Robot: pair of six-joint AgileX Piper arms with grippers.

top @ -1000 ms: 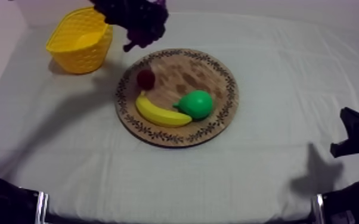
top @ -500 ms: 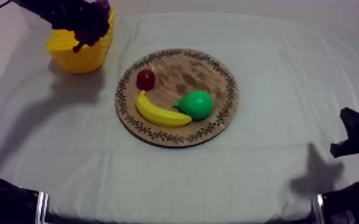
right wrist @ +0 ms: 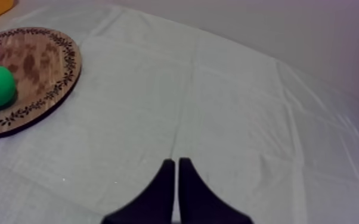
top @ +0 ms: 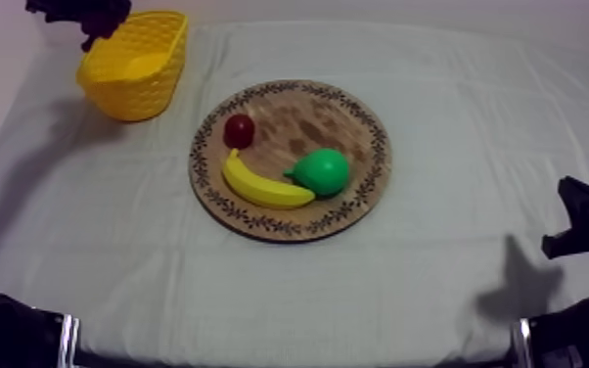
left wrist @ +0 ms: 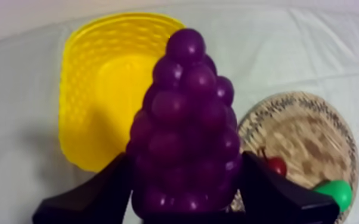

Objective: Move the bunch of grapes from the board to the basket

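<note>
Yellow lattice walls and a smooth yellow floor are what you see of the basket. It stands on the cloth-covered table at the far left, well apart from the round wooden board.

Your left gripper is clamped on the bunch of grapes. From the left wrist camera, one black finger presses each side of the bunch's wide end. The purple bunch stands up between them, its narrow tip pointing away from the camera. The grapes are off the board and in the air, not in the basket. From above, the dark mass of gripper and bunch hangs at the basket's far left corner, by its rim. You cannot tell whether it is over the opening or just outside it.

The board holds three pieces, all inside its patterned rim. A small red fruit sits near the left rim. A banana lies just beside it, toward the near edge. A green pear sits at the banana's right end, touching it or nearly so.

Your right gripper is low at the table's right side, over bare cloth. Its two fingers lie together as a narrow wedge with nothing between them, and the board lies off to one side of it.
</note>
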